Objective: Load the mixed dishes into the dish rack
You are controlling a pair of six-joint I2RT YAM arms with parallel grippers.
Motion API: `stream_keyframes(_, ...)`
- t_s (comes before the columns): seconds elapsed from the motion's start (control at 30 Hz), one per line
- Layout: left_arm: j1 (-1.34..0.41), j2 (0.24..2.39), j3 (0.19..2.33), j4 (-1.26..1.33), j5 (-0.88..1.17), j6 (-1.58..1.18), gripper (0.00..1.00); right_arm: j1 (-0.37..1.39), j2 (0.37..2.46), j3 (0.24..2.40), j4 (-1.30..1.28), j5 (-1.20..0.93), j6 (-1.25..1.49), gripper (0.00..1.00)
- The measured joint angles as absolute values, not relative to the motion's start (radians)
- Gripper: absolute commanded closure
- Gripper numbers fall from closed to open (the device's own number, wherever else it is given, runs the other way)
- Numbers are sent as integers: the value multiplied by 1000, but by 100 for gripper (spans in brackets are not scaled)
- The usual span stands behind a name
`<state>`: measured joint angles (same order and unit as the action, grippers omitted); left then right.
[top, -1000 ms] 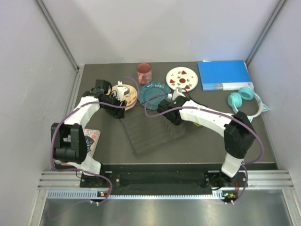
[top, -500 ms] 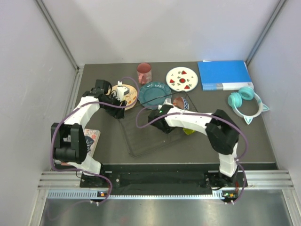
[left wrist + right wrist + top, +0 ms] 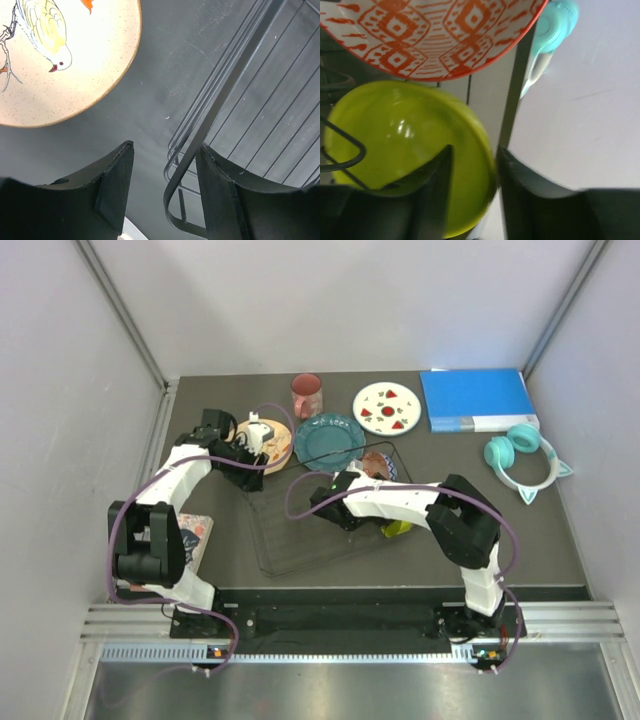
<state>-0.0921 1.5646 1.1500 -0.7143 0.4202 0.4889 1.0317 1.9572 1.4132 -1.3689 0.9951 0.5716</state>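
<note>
bench (image 3: pixel 545 530) | dish rack (image 3: pixel 290 535): centre | back row, left to right: left plate (image 3: pixel 280 448), mug (image 3: pixel 306 395) farthest back, middle plate (image 3: pixel 330 438), right plate (image 3: pixel 387 407), binder (image 3: pixel 475 400) | headphones (image 3: pixel 520 455): right, before binder | rear bowl (image 3: pixel 381 461): rack's far-right corner | front bowl (image 3: pixel 398 529): just before it, at rack's right edge

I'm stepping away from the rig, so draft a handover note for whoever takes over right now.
Left gripper: open, jaws astride the rack's corner rim, beside the cream plate.
Right gripper: open, jaws astride the lime bowl's rim.
Done: pink bowl and lime bowl appear to sit at the rack's right end.
To do: cream plate, teal plate, white plate and mug are out on the table, at the rack's far side.
</note>
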Motion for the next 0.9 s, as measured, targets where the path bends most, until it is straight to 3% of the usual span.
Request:
stream_keyframes(0.03,-92,1565,1150,-714,419,489,43,1032,1956,1411,-1368,977,577,34)
stream_keyframes(0.17,-92,1565,1150,-715,413,488,43,1033,1939,1401,-1358,937,589,25)
stream_keyframes(0.23,-92,1565,1154,-718,414,488,43,1034,1914,1401,-1355,925,588,15)
stream_keyframes(0.4,-96,1568,1175,-720,419,490,43,1034,1802,1433,-1355,900,585,8)
stream_keyframes(0.63,-126,1620,1224,-733,433,463,41,977,1653,1624,-1295,834,587,12)
stream_keyframes(0.9,-128,1551,1345,-825,471,413,39,595,1578,1497,-934,590,523,37)
